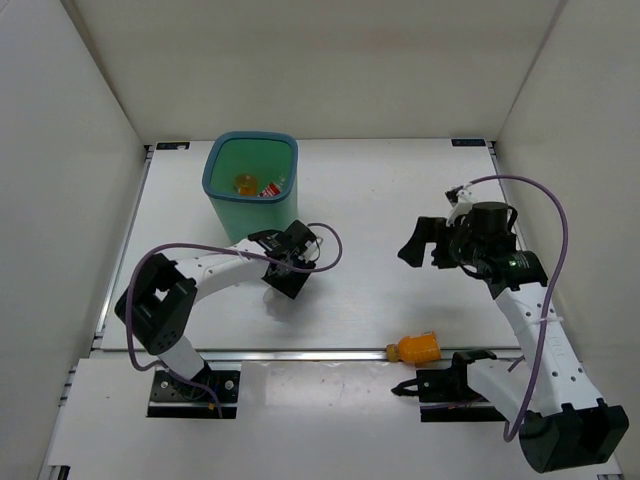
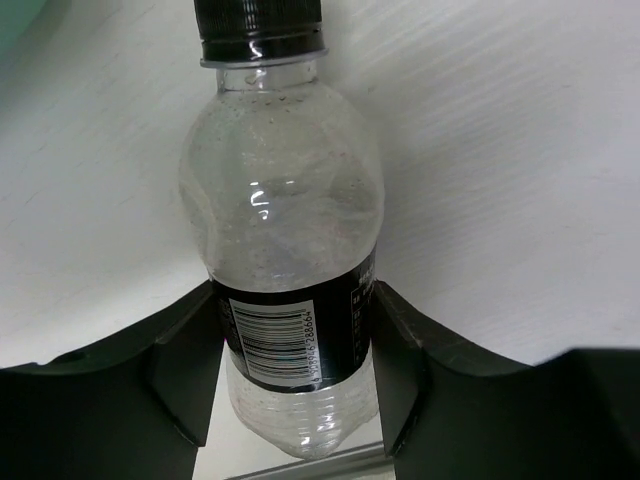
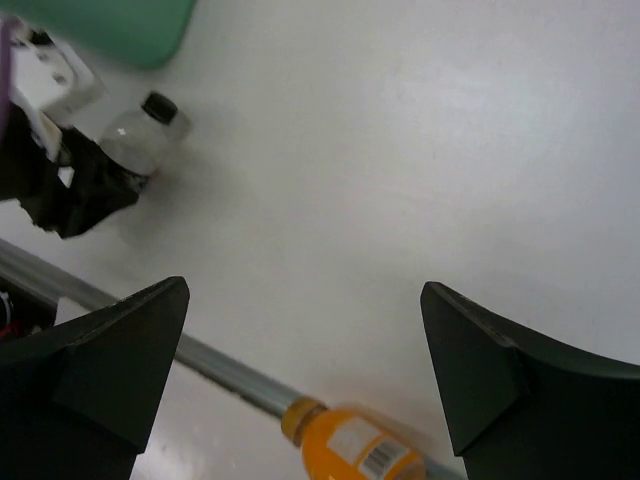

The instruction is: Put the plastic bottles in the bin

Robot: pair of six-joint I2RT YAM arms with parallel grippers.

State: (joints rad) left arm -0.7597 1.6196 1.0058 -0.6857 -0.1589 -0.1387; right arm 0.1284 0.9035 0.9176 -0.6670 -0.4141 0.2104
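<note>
Near the bin [image 1: 250,215], clear bottle [image 2: 285,200] (black-capped) in left gripper [image 2: 297,375]

Left arm stretched forward, low; left tool [image 2: 297,350] clamped on bottle [image 2: 280,200]. Right arm raised; right tool [image 3: 305,288] gaping wide.

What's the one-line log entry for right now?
left gripper: shut on dark-label bottle | right gripper: open, empty | orange bottle: lying loose, front edge | bin: upright
</note>
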